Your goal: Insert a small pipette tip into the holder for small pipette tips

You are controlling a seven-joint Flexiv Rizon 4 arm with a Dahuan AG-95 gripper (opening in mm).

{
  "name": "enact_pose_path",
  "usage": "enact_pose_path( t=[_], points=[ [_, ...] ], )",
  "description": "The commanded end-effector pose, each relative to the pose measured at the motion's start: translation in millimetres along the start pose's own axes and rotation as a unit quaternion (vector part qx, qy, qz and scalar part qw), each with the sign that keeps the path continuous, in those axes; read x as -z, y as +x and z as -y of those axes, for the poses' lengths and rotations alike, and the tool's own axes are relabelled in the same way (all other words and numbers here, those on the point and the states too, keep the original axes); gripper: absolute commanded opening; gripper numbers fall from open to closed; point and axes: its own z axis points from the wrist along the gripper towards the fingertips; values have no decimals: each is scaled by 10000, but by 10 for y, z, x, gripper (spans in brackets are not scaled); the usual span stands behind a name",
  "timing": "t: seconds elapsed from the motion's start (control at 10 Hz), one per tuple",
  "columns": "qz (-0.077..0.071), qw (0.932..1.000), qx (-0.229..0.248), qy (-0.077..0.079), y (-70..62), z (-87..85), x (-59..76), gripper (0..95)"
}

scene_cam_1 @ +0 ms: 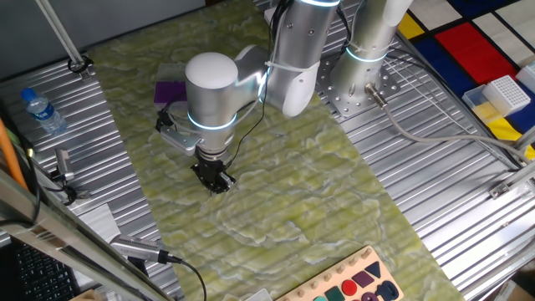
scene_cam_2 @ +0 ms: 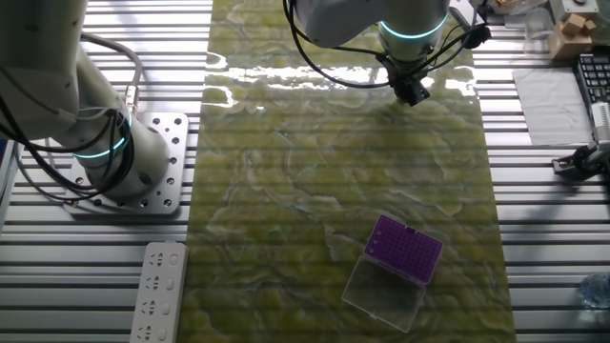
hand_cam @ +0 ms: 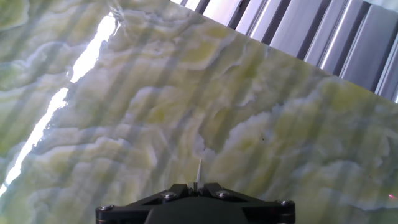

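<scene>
My gripper (hand_cam: 196, 186) is shut on a small pale pipette tip (hand_cam: 198, 170) that sticks out from between the black fingers, pointing at the green marbled mat. In one fixed view the gripper (scene_cam_1: 215, 179) hangs just above the mat, right of and below the purple holder (scene_cam_1: 170, 90), which is partly hidden behind the arm. In the other fixed view the gripper (scene_cam_2: 412, 91) is at the far end of the mat, and the purple holder (scene_cam_2: 405, 248) with its clear lid open beside it sits near the front, well apart from it.
A white gridded rack with yellow base (scene_cam_1: 500, 96) stands at the right edge. A water bottle (scene_cam_1: 42, 109) lies on the left. A coloured shape board (scene_cam_1: 351, 284) sits at the mat's front edge. A white power strip lies beside the robot base (scene_cam_2: 143, 162).
</scene>
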Motion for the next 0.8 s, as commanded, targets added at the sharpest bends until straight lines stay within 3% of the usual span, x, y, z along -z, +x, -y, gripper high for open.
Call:
enact_pose_path(
  t=[0.1, 0.5, 0.6, 0.8],
  points=[
    [1, 10000, 0, 5, 0, 3, 0, 0],
    [1, 10000, 0, 5, 0, 3, 0, 0],
    [34, 10000, 23, 45, -6, -1, 30, 190],
    [31, 10000, 22, 46, -8, -2, 37, 190]
  ],
)
